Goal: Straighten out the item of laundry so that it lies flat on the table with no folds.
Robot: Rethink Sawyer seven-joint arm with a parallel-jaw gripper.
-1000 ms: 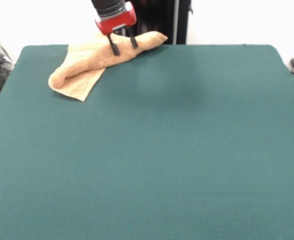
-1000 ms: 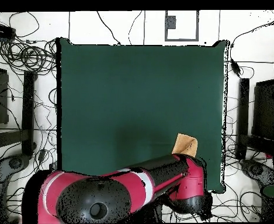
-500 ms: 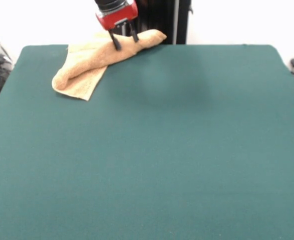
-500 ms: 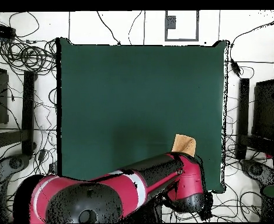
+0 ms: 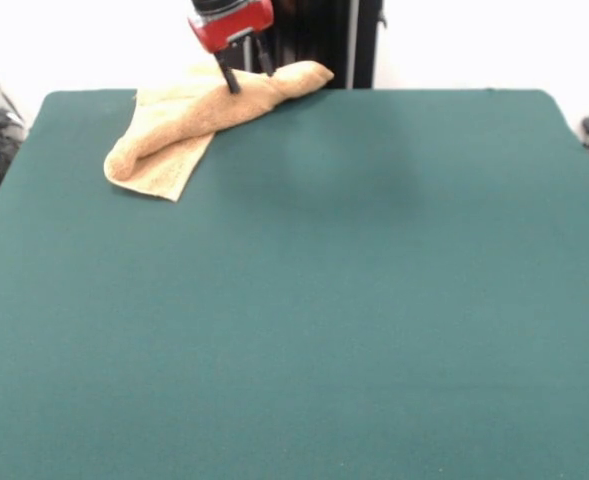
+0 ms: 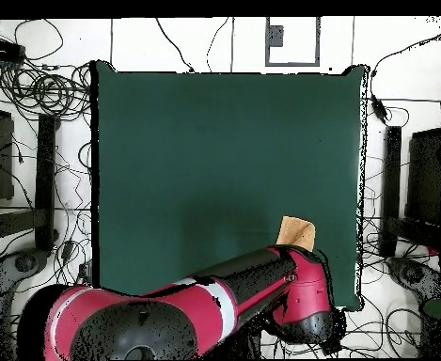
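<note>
Evidently the hand (image 5: pixel 243 74) has lifted over the last second: its two black fingers (image 5: pixel 229 80), spread apart and holding nothing, earlier dug into the towel (image 5: pixel 194 120) and now only graze its top. The towel lies directly beneath and trailing away from the hand, at the worktop's (image 5: pixel 304 300) edge, shifted only slightly and rolled into a thick ridge over a flat flap. Flattening looks barely started; a fresh grip seems needed.
</note>
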